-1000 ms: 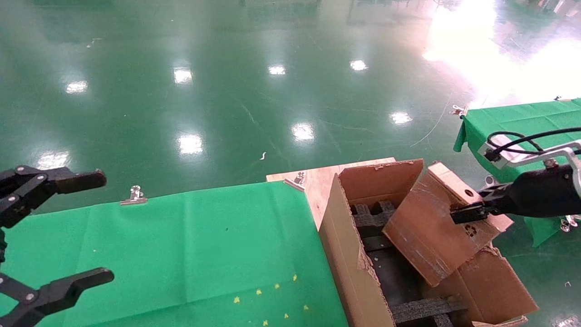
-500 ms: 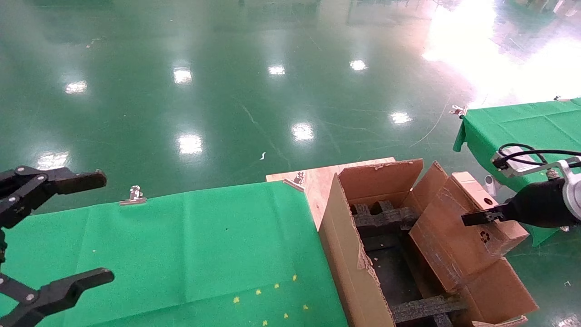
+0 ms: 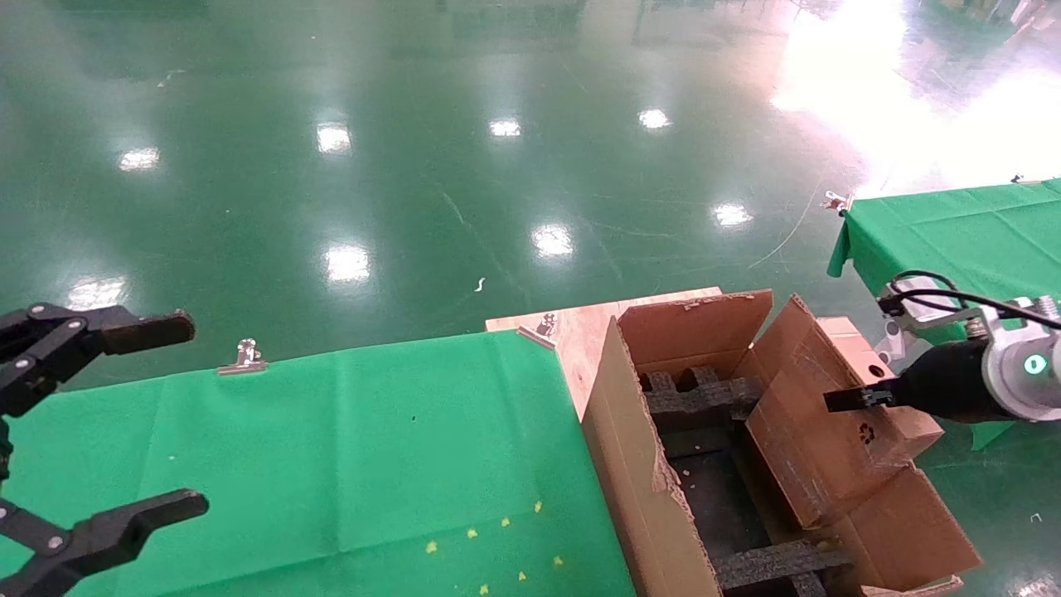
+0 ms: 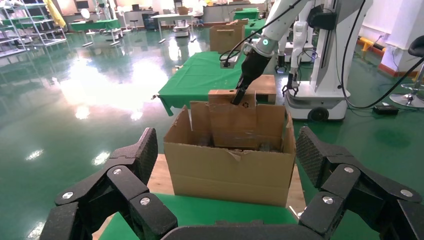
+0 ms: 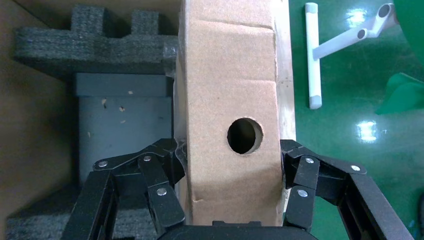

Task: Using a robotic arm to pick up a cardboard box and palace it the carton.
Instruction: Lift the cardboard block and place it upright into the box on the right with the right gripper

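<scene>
Plain brown cardboard box [image 3: 829, 431], round hole in its narrow face, pinched by right end effector [image 5: 230, 175] over torn-flapped carton [image 3: 655, 497]; left end effector [image 3: 108, 431] spread above green-draped surface [image 3: 331, 448]; glossy green floor [image 3: 414, 166].

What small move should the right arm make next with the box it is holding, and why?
Probably ease it leftward and down. The right end effector grips the small plain brown cardboard box with a round hole, which leans tilted over the right wall of the large torn-flapped corrugated carton, not yet seated between the black foam inserts. The left end effector is parked, open.

Brown cardboard box [image 5: 230, 115], green tablecloth [image 3: 331, 448]
</scene>
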Robot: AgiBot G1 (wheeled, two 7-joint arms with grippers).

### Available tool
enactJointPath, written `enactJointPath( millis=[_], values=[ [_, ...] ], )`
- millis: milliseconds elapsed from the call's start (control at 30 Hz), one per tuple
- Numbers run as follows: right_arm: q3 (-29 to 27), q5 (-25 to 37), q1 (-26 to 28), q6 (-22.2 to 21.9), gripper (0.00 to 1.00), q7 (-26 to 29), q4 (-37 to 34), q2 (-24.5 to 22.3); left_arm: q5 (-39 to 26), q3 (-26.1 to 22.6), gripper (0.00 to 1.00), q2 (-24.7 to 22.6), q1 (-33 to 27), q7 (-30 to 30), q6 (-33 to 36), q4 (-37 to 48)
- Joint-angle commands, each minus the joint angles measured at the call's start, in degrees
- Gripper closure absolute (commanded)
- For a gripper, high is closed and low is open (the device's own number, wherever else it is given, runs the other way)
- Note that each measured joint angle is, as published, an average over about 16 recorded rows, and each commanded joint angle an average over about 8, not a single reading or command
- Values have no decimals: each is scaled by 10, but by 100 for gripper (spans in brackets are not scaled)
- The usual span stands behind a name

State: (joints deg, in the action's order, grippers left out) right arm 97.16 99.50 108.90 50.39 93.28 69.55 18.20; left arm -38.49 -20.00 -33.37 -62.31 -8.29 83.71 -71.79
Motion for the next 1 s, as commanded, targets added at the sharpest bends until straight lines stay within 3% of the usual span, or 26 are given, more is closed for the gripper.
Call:
enactJointPath(
  millis=[33,500,1000],
  values=[
    [3,12,-5,-8,100,19,7,2,0,0,0,0,0,0,0,0],
    [26,34,-69,-77,100,65,-18,46,0,0,0,0,0,0,0,0],
    [43,10,-139,-139,100,30,-100,108,0,0,0,0,0,0,0,0]
  ],
)
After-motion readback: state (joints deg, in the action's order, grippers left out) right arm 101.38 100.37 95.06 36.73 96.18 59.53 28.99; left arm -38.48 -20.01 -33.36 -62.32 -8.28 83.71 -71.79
